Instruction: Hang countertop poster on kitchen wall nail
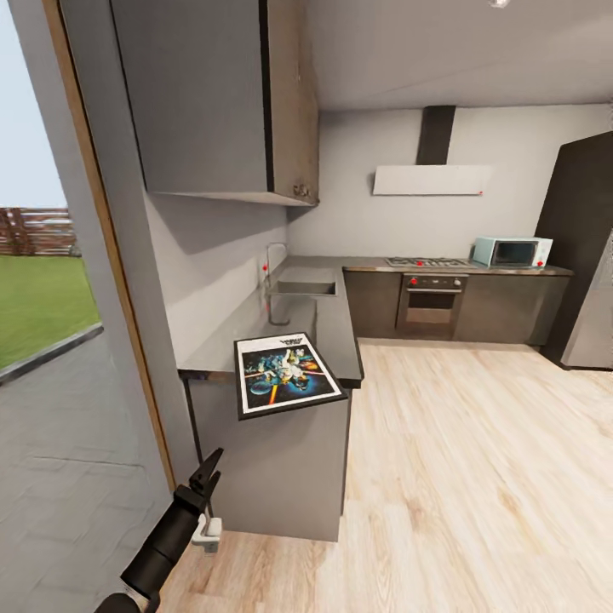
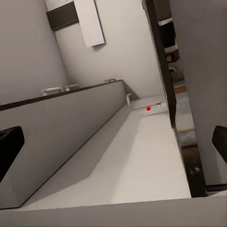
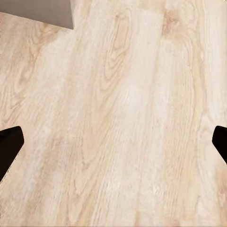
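The poster (image 1: pixel 285 373) lies flat on the near end of the kitchen countertop (image 1: pixel 336 328), its black frame slightly overhanging the front edge. It shows colourful figures on a dark ground. My left gripper (image 1: pixel 210 466) hangs low in front of the cabinet end, below and left of the poster, apart from it. In the left wrist view the left gripper (image 2: pixel 113 146) is open, its dark fingers (image 2: pixel 9 146) at the frame's edges, facing grey wall panels. The right gripper (image 3: pixel 113 146) is open over pale wood floor.
The sink (image 1: pixel 305 288) and tap (image 1: pixel 271 255) sit further along the counter. An upper cabinet (image 1: pixel 221 94) hangs above. The oven (image 1: pixel 432 305), teal microwave (image 1: pixel 512 251) and fridge (image 1: pixel 587 255) line the back. A door frame (image 1: pixel 111 255) with lawn outside stands left. Small red dots mark the tap and appliances.
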`<state>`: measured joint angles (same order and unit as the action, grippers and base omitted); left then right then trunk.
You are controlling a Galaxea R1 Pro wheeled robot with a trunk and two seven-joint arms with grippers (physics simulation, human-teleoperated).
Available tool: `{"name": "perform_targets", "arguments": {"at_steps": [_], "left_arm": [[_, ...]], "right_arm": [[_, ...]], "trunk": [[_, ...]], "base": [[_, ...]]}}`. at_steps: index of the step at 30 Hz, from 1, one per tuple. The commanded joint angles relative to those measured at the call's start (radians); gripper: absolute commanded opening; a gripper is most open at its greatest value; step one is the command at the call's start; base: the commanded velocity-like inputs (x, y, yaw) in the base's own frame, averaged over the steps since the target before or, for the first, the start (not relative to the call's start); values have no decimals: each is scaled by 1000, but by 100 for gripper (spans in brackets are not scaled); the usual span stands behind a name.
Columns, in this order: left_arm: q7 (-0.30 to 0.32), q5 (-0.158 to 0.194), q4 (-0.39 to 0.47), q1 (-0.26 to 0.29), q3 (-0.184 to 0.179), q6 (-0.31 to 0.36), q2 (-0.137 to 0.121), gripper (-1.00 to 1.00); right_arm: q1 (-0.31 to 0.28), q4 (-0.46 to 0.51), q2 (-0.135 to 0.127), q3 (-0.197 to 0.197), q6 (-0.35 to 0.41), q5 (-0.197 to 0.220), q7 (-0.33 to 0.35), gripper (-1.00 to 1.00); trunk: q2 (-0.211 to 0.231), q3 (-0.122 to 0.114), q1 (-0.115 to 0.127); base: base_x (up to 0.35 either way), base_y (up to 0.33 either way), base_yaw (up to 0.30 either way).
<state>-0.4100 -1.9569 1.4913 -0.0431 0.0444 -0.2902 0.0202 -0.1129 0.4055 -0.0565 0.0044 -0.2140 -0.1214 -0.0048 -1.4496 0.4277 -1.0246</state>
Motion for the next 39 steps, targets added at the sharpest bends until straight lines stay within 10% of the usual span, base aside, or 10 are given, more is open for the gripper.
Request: {"name": "perform_targets", "arguments": {"at_steps": [1,39], "left_arm": [[-7,-11,1,0,3,-4,1,100],[-1,-8,-7,0,6,-7,3,100]], "right_arm": [[-1,-1,0,0,-2,-7,-1,100],[-1,-1,0,0,-2,-7,-1,100]], "trunk": [[0,1,0],[0,1,0]], "base": [[216,147,-48],[42,31,-4]]}}
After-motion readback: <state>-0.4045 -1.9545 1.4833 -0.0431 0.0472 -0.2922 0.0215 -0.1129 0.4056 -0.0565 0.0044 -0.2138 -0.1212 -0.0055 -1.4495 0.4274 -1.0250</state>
